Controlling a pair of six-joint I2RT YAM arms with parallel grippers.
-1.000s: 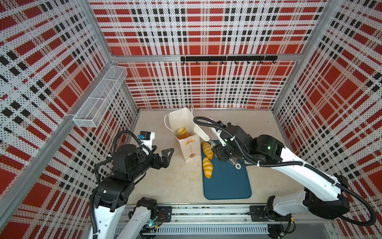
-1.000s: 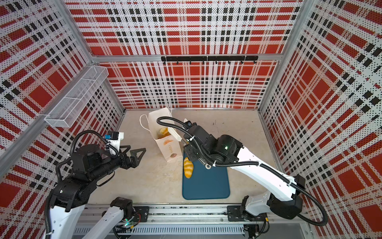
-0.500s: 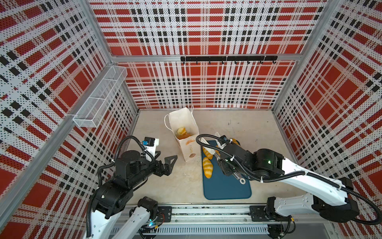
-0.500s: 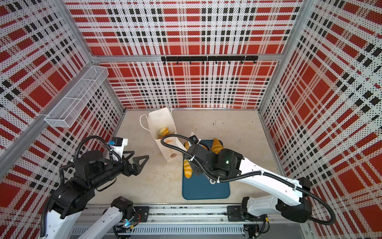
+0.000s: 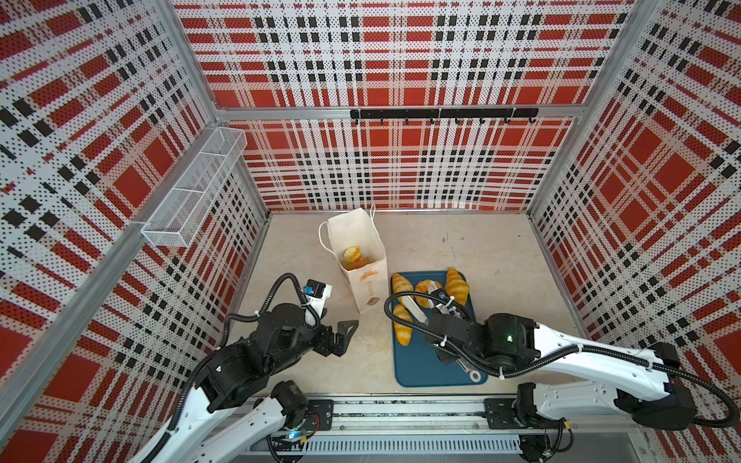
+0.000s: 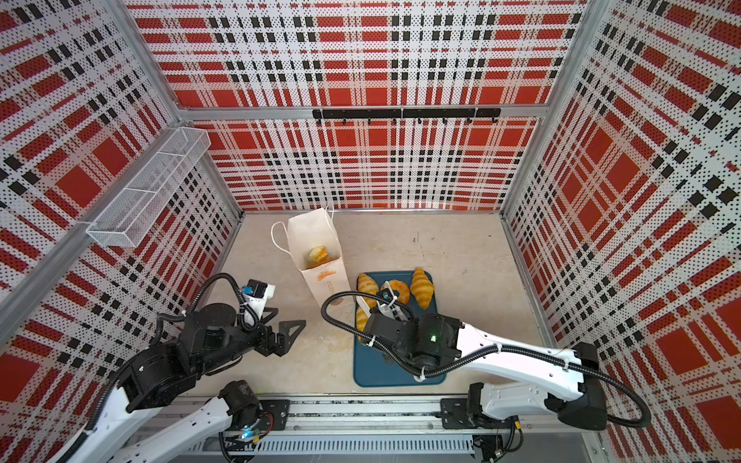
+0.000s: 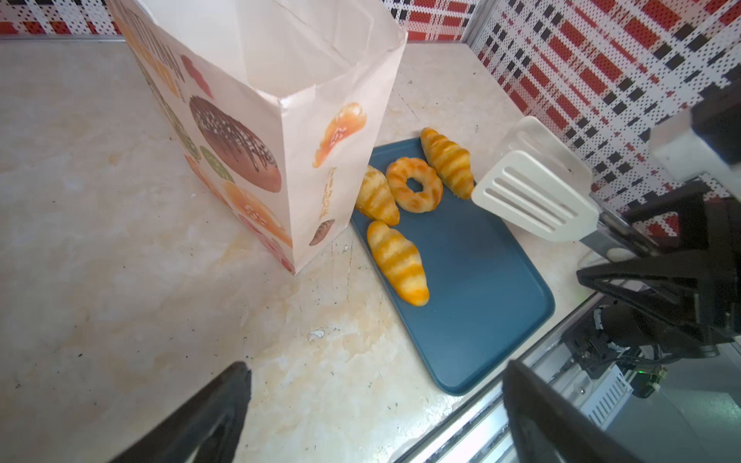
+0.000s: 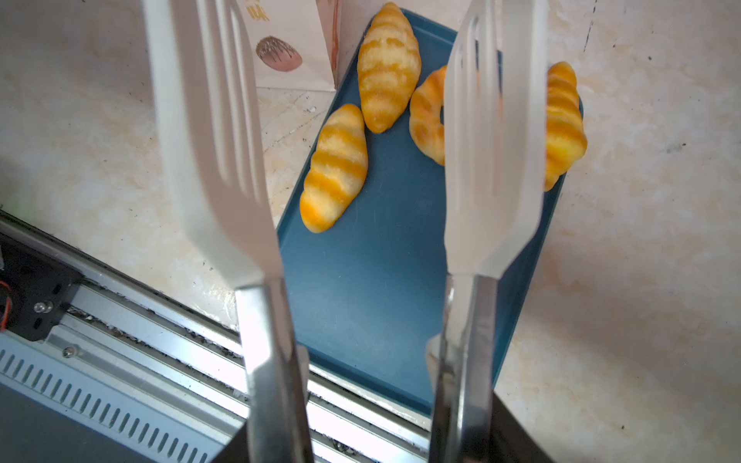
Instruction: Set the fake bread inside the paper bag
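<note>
On the teal tray (image 5: pixel 437 360), at its 12 o'clock end, lie three striped croissants (image 7: pixel 397 260) and one ring doughnut (image 7: pixel 415 189). One paper bag (image 5: pixel 367 288) stands just beside the tray's 10 o'clock corner, with more fake bread (image 5: pixel 352 253) inside; how many pieces cannot be told. The right gripper (image 5: pixel 448 352) clasps one pair of white tongs (image 7: pixel 533 196), whose blades are apart and empty and overhang the doughnut. The left gripper (image 7: pixel 375 365), fingers spread and empty, hovers at the bag's 7 o'clock. One wire basket (image 5: pixel 192 192) hangs on the wall at 10 o'clock.

Bright even light, fisheye edges, tongs (image 8: pixel 184 160) blurred w/ glare.
</note>
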